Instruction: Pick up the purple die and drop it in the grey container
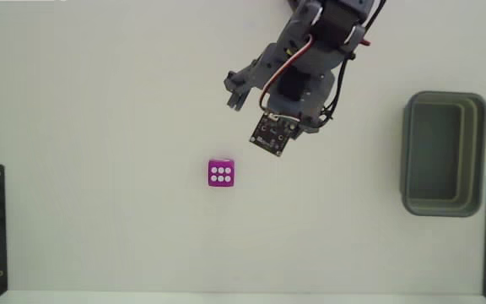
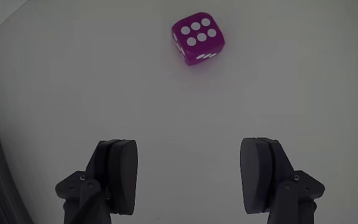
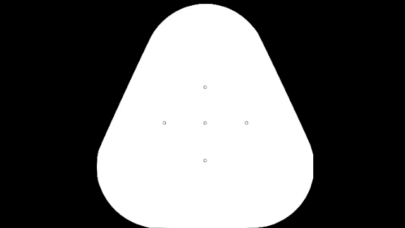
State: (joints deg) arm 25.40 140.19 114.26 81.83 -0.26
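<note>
Gripper (image 2: 190,177) jaws spread wide and empty above white table (image 1: 99,211), purple die (image 2: 197,38) ahead untouched, six up.

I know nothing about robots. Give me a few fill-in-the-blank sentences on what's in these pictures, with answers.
1. The purple die shows ____ white pips on top.
2. The grey container holds ____.
3. The end effector is ____, nothing between its fingers.
4. In the fixed view, the container lies to the die's ____.

Answers: six; nothing; open; right
</note>
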